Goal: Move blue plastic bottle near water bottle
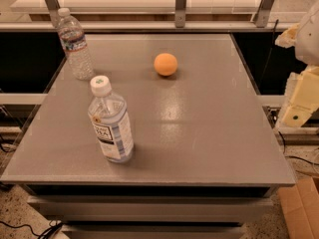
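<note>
The blue plastic bottle [110, 123] stands upright on the grey table [199, 133], near its front left. It is wide and bluish, with a white cap bearing a green mark and a pale label with dark text. The water bottle [75, 45] stands upright at the table's far left corner; it is slim and ribbed, with a small white cap and a narrow label band. My gripper [299, 101] is a cream-coloured shape off the table's right edge, well away from both bottles and holding nothing that I can see.
An orange ball [165, 64] lies on the far middle of the table. A metal rail with posts [180, 6] runs behind the table. A cardboard box [301, 208] sits on the floor at the front right.
</note>
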Action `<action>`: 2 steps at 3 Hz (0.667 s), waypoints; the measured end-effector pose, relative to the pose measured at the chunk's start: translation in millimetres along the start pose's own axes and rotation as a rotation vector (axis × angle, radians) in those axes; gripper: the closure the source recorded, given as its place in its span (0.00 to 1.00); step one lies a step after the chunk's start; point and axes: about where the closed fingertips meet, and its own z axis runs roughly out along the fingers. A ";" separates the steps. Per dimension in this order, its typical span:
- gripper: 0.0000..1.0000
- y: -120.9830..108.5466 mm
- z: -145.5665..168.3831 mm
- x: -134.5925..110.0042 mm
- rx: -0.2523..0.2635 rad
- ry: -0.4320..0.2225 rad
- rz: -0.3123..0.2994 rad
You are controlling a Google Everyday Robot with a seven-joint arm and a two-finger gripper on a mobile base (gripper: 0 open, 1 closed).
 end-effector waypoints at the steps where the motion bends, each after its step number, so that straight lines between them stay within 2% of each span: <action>1: 0.00 0.0 0.0 0.0 0.000 0.000 0.000; 2: 0.00 -0.1 -2.3 -0.9 -0.021 -0.054 -0.017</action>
